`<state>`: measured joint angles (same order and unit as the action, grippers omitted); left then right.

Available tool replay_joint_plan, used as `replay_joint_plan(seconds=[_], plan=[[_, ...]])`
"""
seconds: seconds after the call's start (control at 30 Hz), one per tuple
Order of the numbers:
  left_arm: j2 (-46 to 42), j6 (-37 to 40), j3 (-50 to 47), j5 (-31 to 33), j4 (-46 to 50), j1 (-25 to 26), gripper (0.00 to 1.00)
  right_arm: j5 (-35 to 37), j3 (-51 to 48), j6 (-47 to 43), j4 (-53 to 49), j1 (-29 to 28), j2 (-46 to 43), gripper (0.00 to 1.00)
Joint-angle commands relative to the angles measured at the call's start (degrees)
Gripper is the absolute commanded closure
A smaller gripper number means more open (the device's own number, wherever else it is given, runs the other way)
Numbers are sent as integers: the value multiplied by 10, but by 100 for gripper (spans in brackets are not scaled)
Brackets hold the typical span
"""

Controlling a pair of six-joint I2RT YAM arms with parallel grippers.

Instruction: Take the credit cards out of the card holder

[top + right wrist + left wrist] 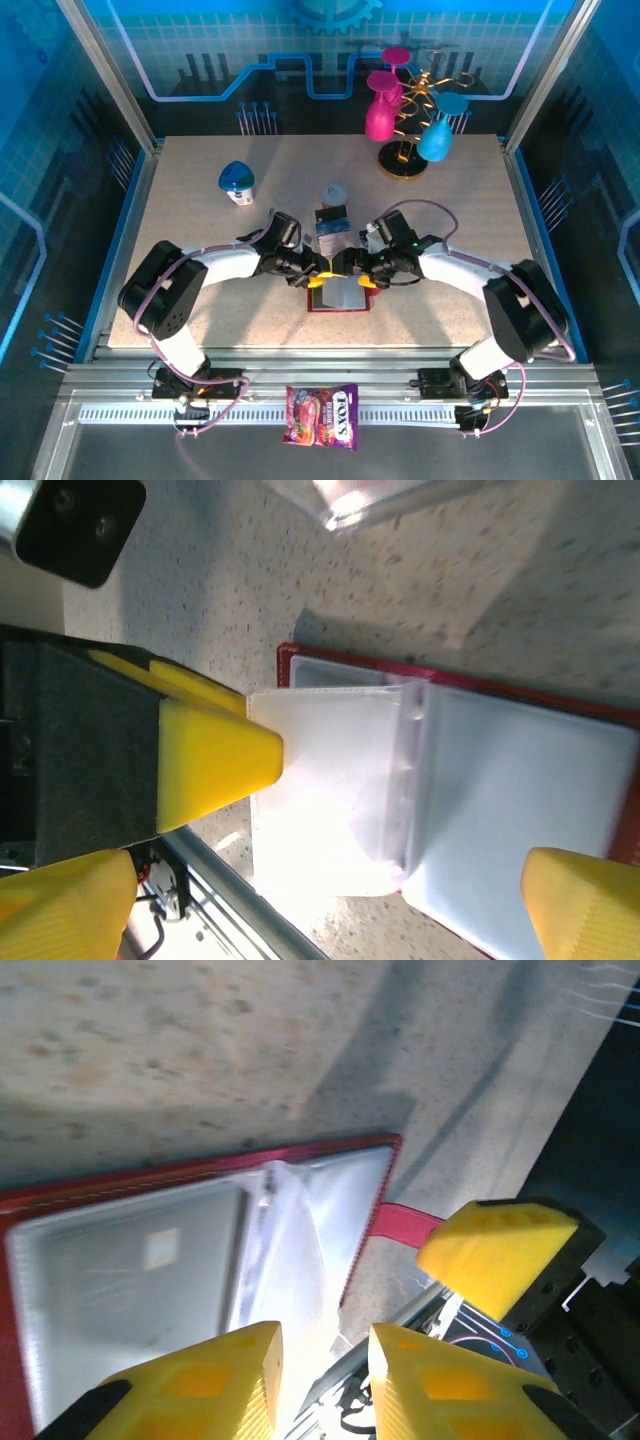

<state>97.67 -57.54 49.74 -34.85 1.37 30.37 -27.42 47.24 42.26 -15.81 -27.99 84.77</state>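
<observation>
The red card holder lies open on the table, its grey see-through pockets up. One pale pocket leaf stands up from the spine. My left gripper hangs over the holder's left edge. Its yellow fingers are a little apart, and the leaf's edge lies in the gap without being pinched. My right gripper is wide open over the holder, a finger on each side of the raised leaf. A small stack of credit cards lies on the table just behind the holder.
A small greyish object sits behind the cards. A blue-capped white bottle stands at the back left. A gold stand with pink and teal glasses is at the back right. A candy packet lies on the front rail.
</observation>
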Motion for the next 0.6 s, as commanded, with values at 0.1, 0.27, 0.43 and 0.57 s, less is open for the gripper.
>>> replay_joint_plan(seconds=[0.1,0.27,0.43,0.57], plan=[[26,-4,45,-21,13,28,69,21,-5,-59,-87,72,-77,0],[53,-7,70,-23,9,44,68,41,-29,-72,-111,119,-137,0],[85,-9,98,-23,5,61,68,31,-68,-58,-93,155,-204,0],[113,-9,119,-25,4,72,67,33,-65,-70,-116,161,-216,0]])
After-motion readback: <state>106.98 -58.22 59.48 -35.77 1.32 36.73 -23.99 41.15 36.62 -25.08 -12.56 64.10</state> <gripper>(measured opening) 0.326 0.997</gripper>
